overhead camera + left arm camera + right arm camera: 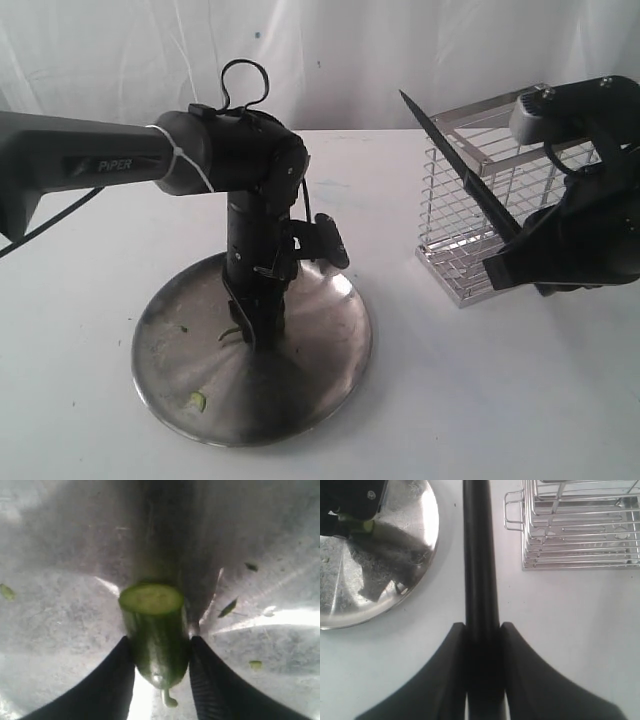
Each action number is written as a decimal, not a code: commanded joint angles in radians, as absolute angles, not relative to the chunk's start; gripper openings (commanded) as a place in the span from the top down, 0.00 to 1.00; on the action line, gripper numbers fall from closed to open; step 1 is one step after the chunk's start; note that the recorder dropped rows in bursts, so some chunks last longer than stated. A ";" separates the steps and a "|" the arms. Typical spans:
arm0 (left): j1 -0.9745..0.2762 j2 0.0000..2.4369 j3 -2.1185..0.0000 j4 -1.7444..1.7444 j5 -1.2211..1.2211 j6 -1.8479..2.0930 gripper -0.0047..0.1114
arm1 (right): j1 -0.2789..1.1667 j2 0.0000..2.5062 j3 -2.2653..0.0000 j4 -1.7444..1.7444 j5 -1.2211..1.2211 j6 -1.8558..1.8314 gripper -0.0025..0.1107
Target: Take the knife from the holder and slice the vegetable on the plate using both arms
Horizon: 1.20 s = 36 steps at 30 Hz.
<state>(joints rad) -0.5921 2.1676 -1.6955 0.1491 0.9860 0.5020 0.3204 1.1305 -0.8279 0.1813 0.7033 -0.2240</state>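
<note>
Left claw (160,642) first: closed partway on the vegetable (152,625), with a black finger (112,680) pressed to each side, the pale cut face turned toward the wrist and the thin stem poking out between the fingers. Seen from the exterior, aimed straight down at left of middle (255,325), tips on or just above the plate (330,350), with only a sliver of green (232,333) visible beside them. Around the grip, scuffed shiny steel (60,580) with a few green scraps scattered on it, plus one small slice (197,401) near the plate's near-left rim. Plate flat on the white tabletop (450,400). Then the right claw (482,627): clamped tight on the knife (480,555), both fingers flush against the dark handle with no gap. Held at the right of the scene (510,265), out of the holder (445,240), with the blade (460,160) slanting up and toward the far left, crossing in front of the wire bars and ending in a tip above the top rim. Holder upright on the tabletop at far right, well apart from the plate, knife between the two. From the right wrist, plate (370,595) on one side of the handle, holder (580,530) on the other, white tabletop (570,630) beneath.
</note>
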 commanded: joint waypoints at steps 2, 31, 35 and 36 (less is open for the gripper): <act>-0.588 2.169 -1.687 0.168 1.062 0.484 0.51 | 0.318 1.128 -0.823 0.187 0.698 -0.223 0.98; -0.341 1.616 -1.687 0.011 1.085 0.418 0.96 | 0.441 1.228 -0.826 0.518 0.746 -0.252 0.98; -0.143 1.614 -1.676 -0.431 1.040 0.600 0.96 | 0.604 1.268 -0.828 0.323 0.667 0.007 0.98; -0.105 1.616 -1.656 -0.525 1.042 0.657 0.96 | 0.638 1.284 -0.830 0.295 0.655 0.050 0.98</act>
